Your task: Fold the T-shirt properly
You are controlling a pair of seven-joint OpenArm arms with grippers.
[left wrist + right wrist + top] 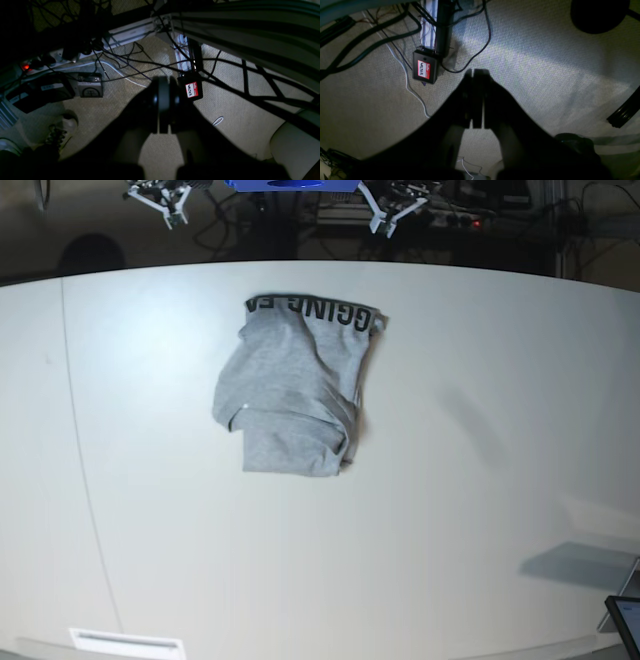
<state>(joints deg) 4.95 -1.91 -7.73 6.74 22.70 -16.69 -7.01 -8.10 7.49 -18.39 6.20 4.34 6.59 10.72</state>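
The T-shirt lies in a loosely folded grey bundle on the far middle of the white table, with black lettering along its far edge. Both arms hang back beyond the table's far edge, well away from the cloth. The left gripper is shut and empty, its dark fingers pressed together over carpeted floor; in the base view it shows at the top right of centre. The right gripper is likewise shut on nothing above the carpet, and sits at the top left of the base view. Neither wrist view shows the T-shirt.
Below the arms lie tangled cables, a power strip and a black box with a red and white label. A tablet corner sits at the table's near right, and a white strip at its near left edge.
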